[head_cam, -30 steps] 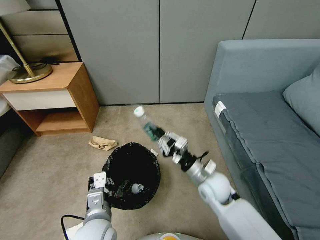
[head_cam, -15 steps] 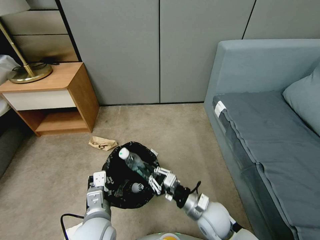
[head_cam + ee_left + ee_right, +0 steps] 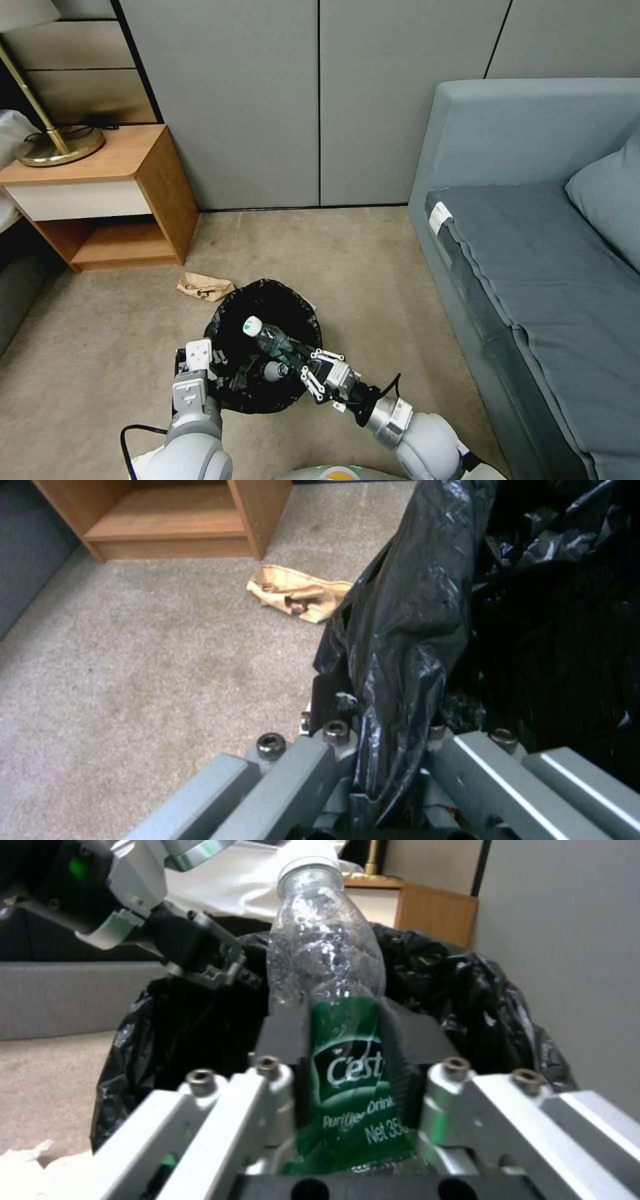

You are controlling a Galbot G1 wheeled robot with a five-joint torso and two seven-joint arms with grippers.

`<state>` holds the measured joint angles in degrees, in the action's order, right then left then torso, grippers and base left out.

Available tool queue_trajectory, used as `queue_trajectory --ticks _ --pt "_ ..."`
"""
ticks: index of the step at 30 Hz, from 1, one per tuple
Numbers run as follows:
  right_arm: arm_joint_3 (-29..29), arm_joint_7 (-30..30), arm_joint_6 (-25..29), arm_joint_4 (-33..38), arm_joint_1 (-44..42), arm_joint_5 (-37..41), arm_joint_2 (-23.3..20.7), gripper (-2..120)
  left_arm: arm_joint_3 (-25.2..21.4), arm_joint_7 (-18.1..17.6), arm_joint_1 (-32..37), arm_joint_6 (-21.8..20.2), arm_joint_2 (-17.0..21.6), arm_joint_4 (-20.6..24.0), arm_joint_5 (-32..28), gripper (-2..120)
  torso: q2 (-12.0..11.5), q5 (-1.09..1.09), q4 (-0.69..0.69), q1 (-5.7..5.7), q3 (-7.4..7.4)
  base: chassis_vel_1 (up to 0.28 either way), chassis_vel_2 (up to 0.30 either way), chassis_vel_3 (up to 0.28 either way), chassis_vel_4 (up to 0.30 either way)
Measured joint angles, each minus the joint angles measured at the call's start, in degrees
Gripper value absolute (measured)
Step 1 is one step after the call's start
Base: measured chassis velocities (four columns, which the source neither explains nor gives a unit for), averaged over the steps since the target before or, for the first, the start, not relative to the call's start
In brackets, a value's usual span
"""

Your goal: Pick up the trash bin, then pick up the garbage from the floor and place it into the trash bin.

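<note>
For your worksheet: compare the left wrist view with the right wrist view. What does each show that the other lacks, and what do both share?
Left wrist view alone: crumpled brown paper on the carpet and the left gripper clamped on the bag rim. Right wrist view alone: the right gripper gripping a clear bottle with a green label. Both share: the trash bin with its black liner.

We see the trash bin (image 3: 267,347), black crinkly liner folded over the rim, upright on the carpet. A clear bottle (image 3: 270,339) with white cap and green label tilts over its opening, cap toward 10 o'clock. Another small bottle (image 3: 272,373) lies inside. Crumpled brown paper (image 3: 205,287) lies at the bin's 11 o'clock, just beside it.
</note>
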<state>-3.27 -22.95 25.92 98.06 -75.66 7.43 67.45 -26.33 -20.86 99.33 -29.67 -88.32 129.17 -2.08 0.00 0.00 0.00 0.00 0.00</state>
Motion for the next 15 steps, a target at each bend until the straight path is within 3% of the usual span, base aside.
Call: queue_trajectory --ticks 6,12,15 --pt "-0.26 -0.06 0.10 -0.10 0.30 -0.49 0.47 52 0.17 -0.02 0.00 0.00 -0.12 0.00 0.09 1 0.00 0.00 0.00 0.00 0.00 0.000 0.000 0.000 0.000" --pt "-0.21 -0.08 0.08 0.39 0.39 -0.51 0.48 68 0.24 -0.06 -0.01 0.00 -0.15 -0.02 0.14 1 0.00 0.00 0.00 0.00 0.00 0.000 0.000 0.000 0.000" --pt "-0.14 -0.08 0.04 0.96 0.54 -0.56 0.60 84 0.27 -0.06 -0.02 0.00 -0.18 -0.14 0.18 1 0.00 0.00 0.00 0.00 0.00 0.000 0.000 0.000 0.000"
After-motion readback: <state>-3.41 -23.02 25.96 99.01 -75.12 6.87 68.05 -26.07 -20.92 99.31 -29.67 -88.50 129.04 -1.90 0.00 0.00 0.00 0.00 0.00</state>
